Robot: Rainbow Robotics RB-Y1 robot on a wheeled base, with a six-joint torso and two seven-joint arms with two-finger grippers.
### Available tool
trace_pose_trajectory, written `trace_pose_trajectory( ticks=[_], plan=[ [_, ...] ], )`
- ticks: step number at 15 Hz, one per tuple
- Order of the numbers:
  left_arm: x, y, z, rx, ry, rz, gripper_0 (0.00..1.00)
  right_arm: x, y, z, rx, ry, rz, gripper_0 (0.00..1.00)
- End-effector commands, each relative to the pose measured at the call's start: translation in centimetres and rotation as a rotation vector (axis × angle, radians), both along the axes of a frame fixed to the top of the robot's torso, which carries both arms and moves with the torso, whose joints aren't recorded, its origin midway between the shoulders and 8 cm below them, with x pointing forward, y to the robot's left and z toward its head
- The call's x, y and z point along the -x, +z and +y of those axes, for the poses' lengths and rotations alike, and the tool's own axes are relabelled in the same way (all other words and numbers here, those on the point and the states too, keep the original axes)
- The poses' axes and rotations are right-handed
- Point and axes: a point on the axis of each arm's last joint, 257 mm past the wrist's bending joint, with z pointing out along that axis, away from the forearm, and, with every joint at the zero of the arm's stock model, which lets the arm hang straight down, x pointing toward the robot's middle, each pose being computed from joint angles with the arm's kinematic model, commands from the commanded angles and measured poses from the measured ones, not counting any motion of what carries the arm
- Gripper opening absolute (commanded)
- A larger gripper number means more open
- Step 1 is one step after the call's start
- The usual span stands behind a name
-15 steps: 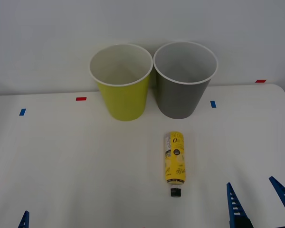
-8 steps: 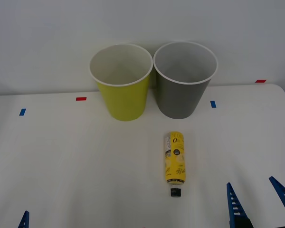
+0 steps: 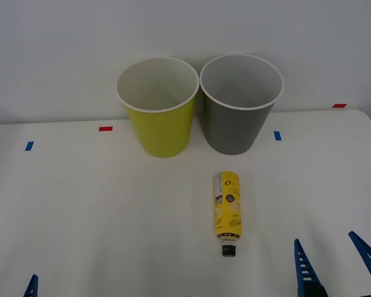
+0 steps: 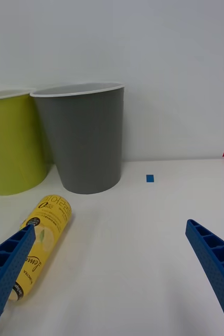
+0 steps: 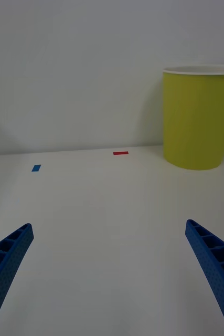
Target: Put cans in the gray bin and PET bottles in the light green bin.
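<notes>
A small bottle (image 3: 228,213) with a yellow label is lying on its side on the white tabletop (image 3: 80,210), black cap pointing toward the near edge and base toward the two bins standing side by side at the far edge. The right end effector (image 3: 337,263) is waiting spread wide and empty at the near right corner, just beside the bottle; the left end effector (image 5: 112,273), also wide and empty, is sitting at the near left corner, well apart from everything. The step in hand looks to be the right arm's pickup: closing across the bottle's round body at mid-label, not on the cap, should be keeping it from rolling away. The light green bin (image 3: 158,106) is touching the gray bin (image 3: 241,103) rim to rim, so the drop is calling for a high carry, crossing leftward past the gray rim. Open tabletop is lying all round the bottle
</notes>
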Motion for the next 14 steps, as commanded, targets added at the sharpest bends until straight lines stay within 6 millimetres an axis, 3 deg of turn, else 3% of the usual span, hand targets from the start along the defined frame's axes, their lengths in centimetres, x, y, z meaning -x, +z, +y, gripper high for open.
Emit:
trace_pose_trajectory(
  ticks=[1,5,9,14],
  plan=[
    [0.0,0.0,0.0,0.000,0.000,0.000,1.00,-0.6,0.0,0.8,-0.007,0.000,-0.034,1.00],
    [0.0,0.0,0.0,0.000,0.000,0.000,1.00,-1.6,0.7,1.6,-0.010,0.026,-0.064,1.00],
    [0.0,0.0,0.0,0.000,0.000,0.000,1.00,-1.1,0.1,1.8,-0.001,0.025,-0.044,1.00],
    [0.0,0.0,0.0,0.000,0.000,0.000,1.00,-4.5,1.4,3.5,0.027,0.092,0.012,1.00]
  ],
)
